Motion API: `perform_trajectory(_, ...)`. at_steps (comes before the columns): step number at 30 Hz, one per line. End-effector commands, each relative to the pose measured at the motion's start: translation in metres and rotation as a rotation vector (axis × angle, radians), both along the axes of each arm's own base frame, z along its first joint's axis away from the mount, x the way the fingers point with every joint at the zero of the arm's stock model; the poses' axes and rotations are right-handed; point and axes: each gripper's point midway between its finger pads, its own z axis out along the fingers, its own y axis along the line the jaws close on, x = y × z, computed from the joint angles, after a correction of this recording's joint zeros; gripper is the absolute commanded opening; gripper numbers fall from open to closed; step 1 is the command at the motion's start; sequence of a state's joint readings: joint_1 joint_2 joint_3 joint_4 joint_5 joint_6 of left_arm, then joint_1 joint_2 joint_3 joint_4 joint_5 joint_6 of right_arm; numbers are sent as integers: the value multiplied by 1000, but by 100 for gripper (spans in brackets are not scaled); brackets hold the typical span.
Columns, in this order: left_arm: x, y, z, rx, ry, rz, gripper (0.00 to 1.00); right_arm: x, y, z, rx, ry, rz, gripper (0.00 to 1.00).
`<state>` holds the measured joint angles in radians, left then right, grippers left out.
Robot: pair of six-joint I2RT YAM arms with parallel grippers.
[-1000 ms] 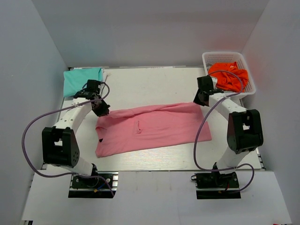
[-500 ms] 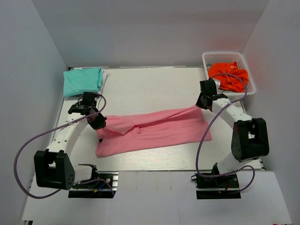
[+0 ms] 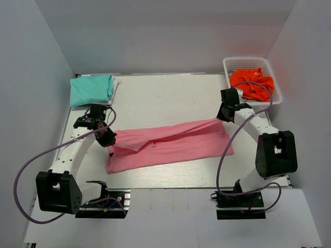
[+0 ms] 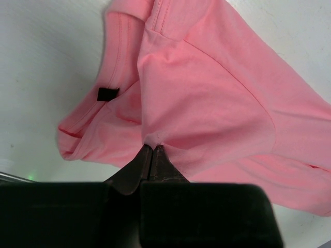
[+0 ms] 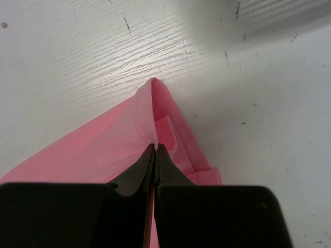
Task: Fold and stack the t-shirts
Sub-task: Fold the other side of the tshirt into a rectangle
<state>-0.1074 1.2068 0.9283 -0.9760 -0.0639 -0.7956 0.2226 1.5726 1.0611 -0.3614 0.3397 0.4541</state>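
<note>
T-shirt in teal (image 3: pixel 92 89), overhead only.

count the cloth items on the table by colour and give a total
pink cloth t-shirt, spread out: 1
teal folded cloth t-shirt: 1
orange crumpled cloth bundle, in the white plastic basket: 1
total: 3
</note>
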Motion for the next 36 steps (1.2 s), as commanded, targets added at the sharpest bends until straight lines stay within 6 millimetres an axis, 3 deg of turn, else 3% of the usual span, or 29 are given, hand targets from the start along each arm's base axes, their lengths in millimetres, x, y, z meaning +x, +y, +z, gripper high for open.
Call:
perform_trajectory(1,-10,8,10,28,-16,23,0,0,-8,20,-23,-44,-11,0)
perform_trajectory(5,-36,6,-10,18,37,17,13,-10,-11,9,-23,-10,-31,1)
perform_trajectory(8,-58,1,-26,-6,83,27,22,-29,-20,-9,-44,46,-76,9)
perform_trajectory(9,-59,-2,-25,-26,86,20,42,-41,-22,-19,-47,78,-87,17)
perform_trajectory(11,-62,-4,-23,-40,85,16,76,-58,-34,-32,-82,120,-148,45)
perform_trajectory(12,-65,-4,-23,-42,98,28,100,-62,-36,-33,-92,123,-163,56)
perform_trajectory(13,-61,-3,-17,-33,81,31,100,-65,-41,-33,-106,127,-185,73)
perform_trajectory(14,-60,-3,-13,-33,78,31,100,-73,-53,-33,-159,147,-229,84)
perform_trajectory(16,-51,3,0,0,43,44,100,-77,-58,-23,-185,151,-261,89)
perform_trajectory(18,-36,2,10,-2,-22,25,100,-67,-60,-2,-192,98,-278,89)
perform_trajectory(23,14,-23,28,-102,-163,-66,100,-37,-21,28,-35,-47,-72,89)
perform_trajectory(26,39,-38,15,-157,-170,-123,100,-33,17,39,92,-129,126,91)
perform_trajectory(27,45,-45,3,-186,-138,-136,100,-37,41,43,175,-137,237,91)
perform_trajectory(29,50,-49,-10,-201,-108,-165,100,-38,57,47,224,-173,317,91)
perform_trajectory(30,52,-48,-16,-191,-94,-159,100,-49,83,50,318,-159,424,91)
perform_trajectory(32,57,-44,-32,-165,-62,-146,100,-58,107,48,370,-159,517,91)
perform_trajectory(33,57,-39,-40,-139,-51,-134,100,-72,133,52,455,-142,623,91)
perform_trajectory(34,64,-39,-42,-132,-68,-132,100,-80,143,49,483,-122,660,91)
perform_trajectory(36,61,-38,-59,-130,-47,-130,100,-109,186,50,558,-76,807,91)
